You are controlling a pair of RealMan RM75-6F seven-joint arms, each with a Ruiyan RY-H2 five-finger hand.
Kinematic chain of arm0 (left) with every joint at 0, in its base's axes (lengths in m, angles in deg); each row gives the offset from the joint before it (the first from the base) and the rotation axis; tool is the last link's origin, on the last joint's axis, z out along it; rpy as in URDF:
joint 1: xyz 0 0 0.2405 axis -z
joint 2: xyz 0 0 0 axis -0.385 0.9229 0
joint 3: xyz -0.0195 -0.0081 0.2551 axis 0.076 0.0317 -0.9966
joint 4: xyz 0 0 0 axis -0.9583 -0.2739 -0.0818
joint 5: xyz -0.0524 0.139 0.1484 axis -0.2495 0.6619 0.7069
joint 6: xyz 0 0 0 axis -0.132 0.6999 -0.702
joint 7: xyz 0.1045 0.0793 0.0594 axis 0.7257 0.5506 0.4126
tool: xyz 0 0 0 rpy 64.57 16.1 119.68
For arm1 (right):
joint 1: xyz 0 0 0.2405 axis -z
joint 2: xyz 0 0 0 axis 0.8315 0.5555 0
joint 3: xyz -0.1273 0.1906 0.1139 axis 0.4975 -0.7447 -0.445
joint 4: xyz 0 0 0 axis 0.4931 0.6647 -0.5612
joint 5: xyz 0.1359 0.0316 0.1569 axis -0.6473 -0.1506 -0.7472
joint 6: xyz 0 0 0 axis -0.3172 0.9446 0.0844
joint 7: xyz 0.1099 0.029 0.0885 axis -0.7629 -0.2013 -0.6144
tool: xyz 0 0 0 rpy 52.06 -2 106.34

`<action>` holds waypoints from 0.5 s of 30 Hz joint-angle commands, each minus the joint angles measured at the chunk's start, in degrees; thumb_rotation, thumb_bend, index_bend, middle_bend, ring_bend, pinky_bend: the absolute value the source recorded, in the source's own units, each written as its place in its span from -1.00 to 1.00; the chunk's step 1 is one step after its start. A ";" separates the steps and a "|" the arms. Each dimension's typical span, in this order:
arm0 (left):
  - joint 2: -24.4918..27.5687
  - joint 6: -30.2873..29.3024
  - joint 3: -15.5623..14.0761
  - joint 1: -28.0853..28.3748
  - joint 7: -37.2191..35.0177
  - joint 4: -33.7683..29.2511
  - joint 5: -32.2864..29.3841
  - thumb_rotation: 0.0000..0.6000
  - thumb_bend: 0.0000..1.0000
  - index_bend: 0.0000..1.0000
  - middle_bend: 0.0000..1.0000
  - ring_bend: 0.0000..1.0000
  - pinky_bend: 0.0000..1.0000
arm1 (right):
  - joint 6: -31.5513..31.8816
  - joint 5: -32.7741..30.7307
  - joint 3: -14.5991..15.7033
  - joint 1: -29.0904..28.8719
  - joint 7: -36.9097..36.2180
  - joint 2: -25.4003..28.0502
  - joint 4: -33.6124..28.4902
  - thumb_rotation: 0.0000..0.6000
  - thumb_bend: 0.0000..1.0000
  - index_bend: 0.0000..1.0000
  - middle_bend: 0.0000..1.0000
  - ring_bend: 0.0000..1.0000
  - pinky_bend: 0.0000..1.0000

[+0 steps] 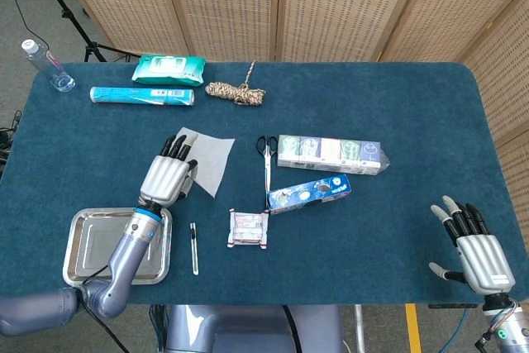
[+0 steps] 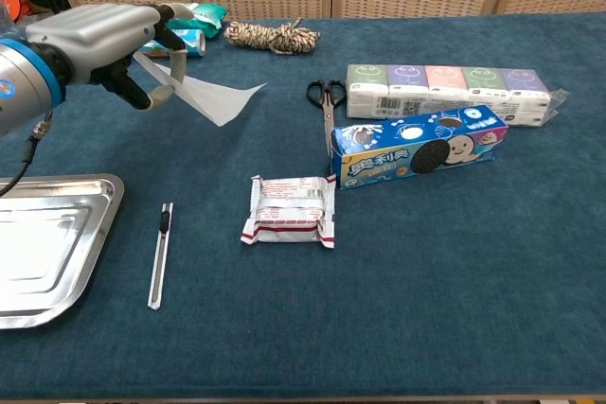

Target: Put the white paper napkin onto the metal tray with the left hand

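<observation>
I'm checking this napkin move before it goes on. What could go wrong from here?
The left hand holds the napkin by one edge, the rest hanging loose, so it may slip free or fold. On the way to the tray, the trailing corner could drag across the table and land partly off the tray, near the utility knife.
</observation>
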 commanded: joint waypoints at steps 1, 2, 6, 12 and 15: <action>2.33 -1.38 -0.37 -1.25 -2.40 -2.63 2.56 1.00 0.11 0.50 -1.00 -1.00 -1.00 | -0.10 -0.14 -0.04 -0.03 0.11 -0.04 -0.02 1.00 -1.00 -0.78 -1.00 -1.00 -1.00; 2.96 -1.61 -0.52 -1.56 -3.25 -3.35 3.35 1.00 0.11 0.50 -1.00 -1.00 -1.00 | -0.19 -0.20 -0.05 -0.06 0.18 -0.06 -0.02 1.00 -1.00 -0.77 -1.00 -1.00 -1.00; 5.45 -3.00 -1.11 -2.87 -7.11 -5.94 7.46 1.00 0.12 0.50 -1.00 -1.00 -1.00 | -0.76 -0.45 -0.02 -0.24 0.57 -0.20 0.01 1.00 -1.00 -0.77 -1.00 -1.00 -1.00; 8.67 -4.56 -1.99 -4.61 -13.55 -8.86 13.04 1.00 0.13 0.52 -1.00 -1.00 -1.00 | -1.19 -0.69 0.00 -0.38 1.04 -0.31 -0.04 1.00 -1.00 -0.78 -1.00 -1.00 -1.00; 10.65 -4.85 -2.36 -5.44 -17.54 -10.20 15.47 1.00 0.14 0.52 -1.00 -1.00 -1.00 | -1.41 -0.88 -0.01 -0.45 1.23 -0.32 -0.04 1.00 -1.00 -0.78 -1.00 -1.00 -1.00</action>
